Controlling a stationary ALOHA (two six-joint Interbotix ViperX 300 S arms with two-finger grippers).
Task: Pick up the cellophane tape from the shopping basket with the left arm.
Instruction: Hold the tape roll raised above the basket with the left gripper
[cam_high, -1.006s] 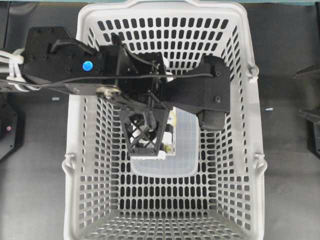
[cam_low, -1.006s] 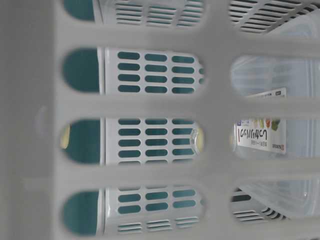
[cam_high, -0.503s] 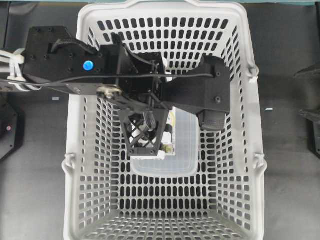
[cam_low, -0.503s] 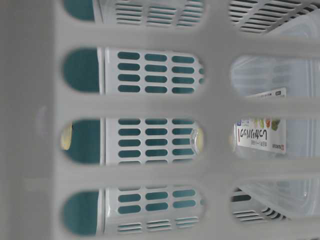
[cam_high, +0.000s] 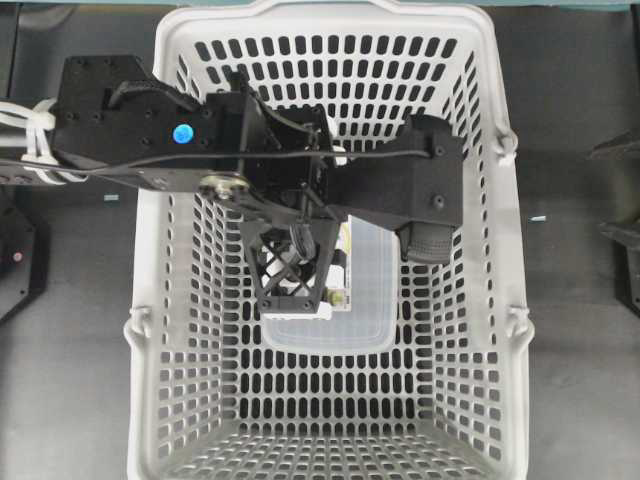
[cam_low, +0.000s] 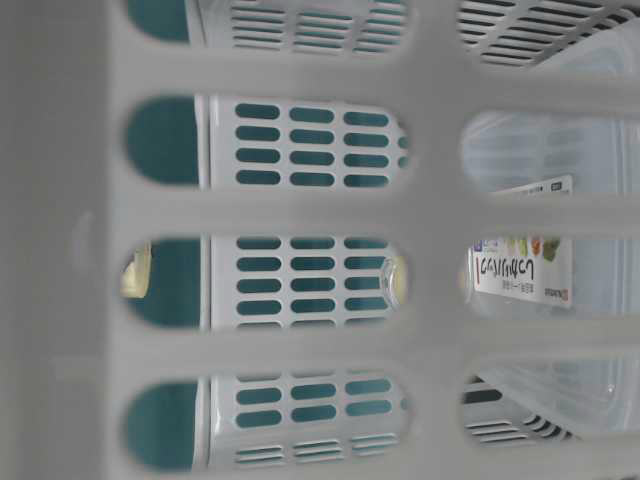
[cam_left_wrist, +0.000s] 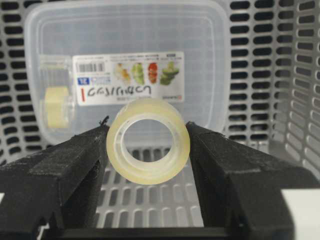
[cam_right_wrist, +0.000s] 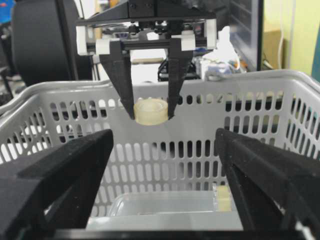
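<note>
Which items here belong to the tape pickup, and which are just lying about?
Job: cellophane tape, clamped in the left gripper; shopping basket.
Lying about: clear food container, second tape roll beside its label, idle right gripper.

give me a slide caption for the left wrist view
Left gripper clamps the cellophane tape above the shopping basket floor.

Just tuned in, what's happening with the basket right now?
The left gripper is shut on the cellophane tape, pinching the roll between its two fingers. Seen from the right wrist, the roll hangs about level with the shopping basket rim, above the clear food container lying on the basket floor. The right gripper is open outside the basket, holding nothing.
</note>
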